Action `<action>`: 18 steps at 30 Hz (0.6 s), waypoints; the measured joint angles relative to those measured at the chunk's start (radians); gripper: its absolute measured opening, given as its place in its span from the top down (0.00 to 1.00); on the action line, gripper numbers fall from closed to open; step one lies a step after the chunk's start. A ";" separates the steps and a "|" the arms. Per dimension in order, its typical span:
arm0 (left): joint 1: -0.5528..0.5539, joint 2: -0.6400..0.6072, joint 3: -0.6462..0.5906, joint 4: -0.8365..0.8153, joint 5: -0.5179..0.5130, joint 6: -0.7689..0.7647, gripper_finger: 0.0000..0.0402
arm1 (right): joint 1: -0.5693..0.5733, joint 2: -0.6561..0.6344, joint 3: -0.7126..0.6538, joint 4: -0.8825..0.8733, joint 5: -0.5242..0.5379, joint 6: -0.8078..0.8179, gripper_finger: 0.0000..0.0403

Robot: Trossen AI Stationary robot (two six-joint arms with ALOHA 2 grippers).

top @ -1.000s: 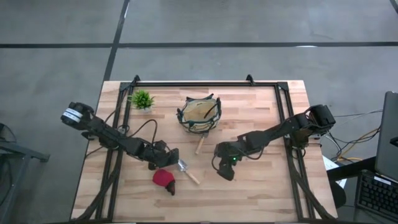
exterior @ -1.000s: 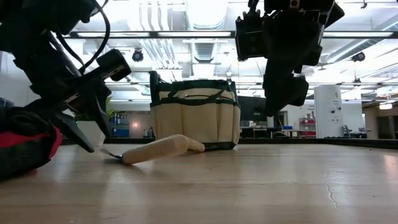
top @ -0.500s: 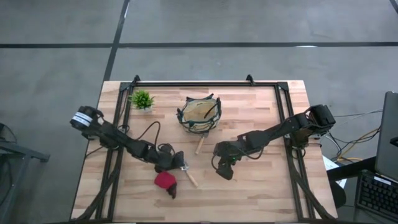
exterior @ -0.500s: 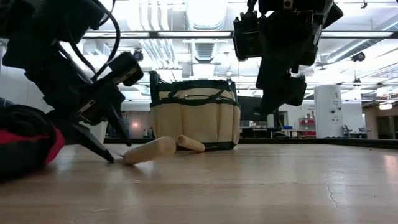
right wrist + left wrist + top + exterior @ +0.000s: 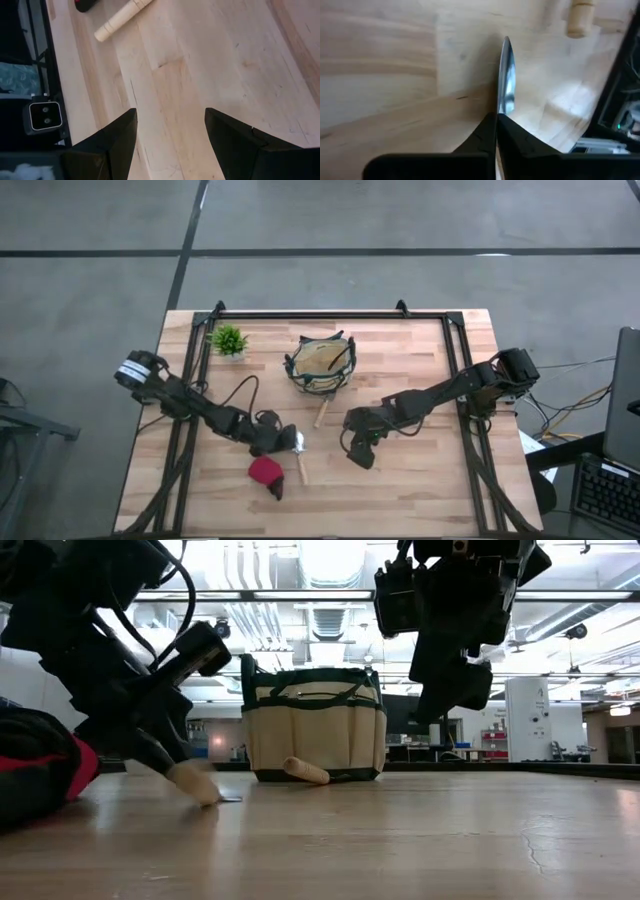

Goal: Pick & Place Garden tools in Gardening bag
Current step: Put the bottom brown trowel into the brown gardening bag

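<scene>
My left gripper (image 5: 286,442) is low over the table's middle left, shut on a silver trowel (image 5: 299,455) with a wooden handle (image 5: 196,783) that points toward the near edge. A red rounded item (image 5: 266,472) lies just near-left of it. The tan gardening bag (image 5: 322,363) stands at the far middle, and a second wooden handle (image 5: 321,415) lies at its foot. My right gripper (image 5: 360,455) hangs open above the table's middle, right of the trowel, touching nothing. My left gripper pinches the trowel's silver blade (image 5: 506,85) between its two fingers, and the blade stands on edge between them. The fingers (image 5: 160,752) slant down from the table's left. The handle's end (image 5: 205,792) is down on the table.
A small green potted plant (image 5: 229,340) stands at the far left. Black frame rails (image 5: 192,390) run along the table's left, right and far sides. Bare wood lies under my right gripper (image 5: 170,130) and along the near edge.
My left gripper has moved toward the table's right and down onto the trowel, then shut on its blade. The trowel has turned about: its handle has swung from pointing near-right toward the near edge, and the blade now stands on edge.
</scene>
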 joint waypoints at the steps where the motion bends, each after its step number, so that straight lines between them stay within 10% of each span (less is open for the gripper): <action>1: 0.001 0.003 -0.001 0.010 -0.003 0.020 0.98 | 0.000 0.000 0.000 0.000 0.001 0.001 0.44; 7: 0.001 -0.037 -0.002 0.049 -0.008 0.134 0.99 | 0.000 0.000 0.000 0.008 0.002 0.038 0.44; 18: 0.016 -0.267 0.056 0.013 -0.165 0.810 1.00 | -0.038 -0.022 0.000 0.185 0.022 0.036 0.44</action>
